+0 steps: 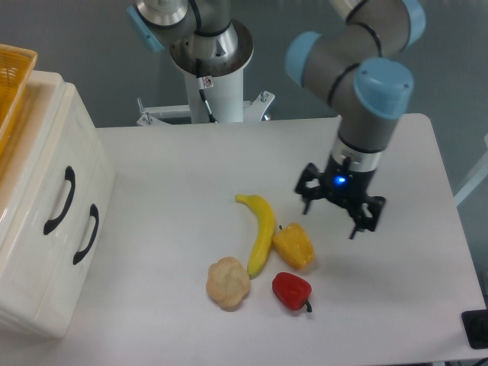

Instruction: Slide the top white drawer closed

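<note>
Nearest the camera, around 6 o'clock on the white table (412,305): a red pepper (291,290), and just beside it at its 9 o'clock a pale cauliflower (227,283). A yellow pepper (294,245) sits just beyond the red one, touching or nearly touching the banana (259,232), which runs from the cauliflower up toward 12 o'clock.

At 1 to 2 o'clock from the yellow pepper, the gripper (330,218) hangs above the table, fingers pointing down, spread well apart, nothing between them. Blue light glows on its wrist.

Far over at 9 o'clock stands the drawer unit (46,297). The top white drawer (57,152) shows its front panel with a black handle (59,200); the second drawer front (80,252) lies below and nearer. Cannot tell how far the top drawer stands out.

Farthest, at 10 o'clock, an orange basket (14,80) rests on the unit.
</note>
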Tool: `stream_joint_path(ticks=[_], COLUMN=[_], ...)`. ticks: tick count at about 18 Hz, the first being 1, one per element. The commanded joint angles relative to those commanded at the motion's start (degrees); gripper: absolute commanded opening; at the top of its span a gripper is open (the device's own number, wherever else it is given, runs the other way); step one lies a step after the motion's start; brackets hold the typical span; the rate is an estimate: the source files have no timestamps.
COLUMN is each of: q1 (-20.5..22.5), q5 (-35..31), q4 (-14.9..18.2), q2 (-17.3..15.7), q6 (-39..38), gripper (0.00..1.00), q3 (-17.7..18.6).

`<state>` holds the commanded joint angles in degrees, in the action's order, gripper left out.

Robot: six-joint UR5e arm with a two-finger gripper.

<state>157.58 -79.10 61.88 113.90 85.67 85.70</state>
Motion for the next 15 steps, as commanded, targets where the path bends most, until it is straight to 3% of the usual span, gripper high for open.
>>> stream_joint_path(ticks=[4,7,9,15], q1=[1.1,1.2,1.3,3.3], q5=[-1.7,-5.5,-6.4,-8.0], q4=[-0.2,-1.6,-2.9,-2.8], q2=[3.5,5.9,6.9,11.4], q6=[6.5,9.4,9.6,10.0], gripper=[1.00,1.00,1.00,1.00], q3=[-3.0,-3.3,-3.5,-5.9])
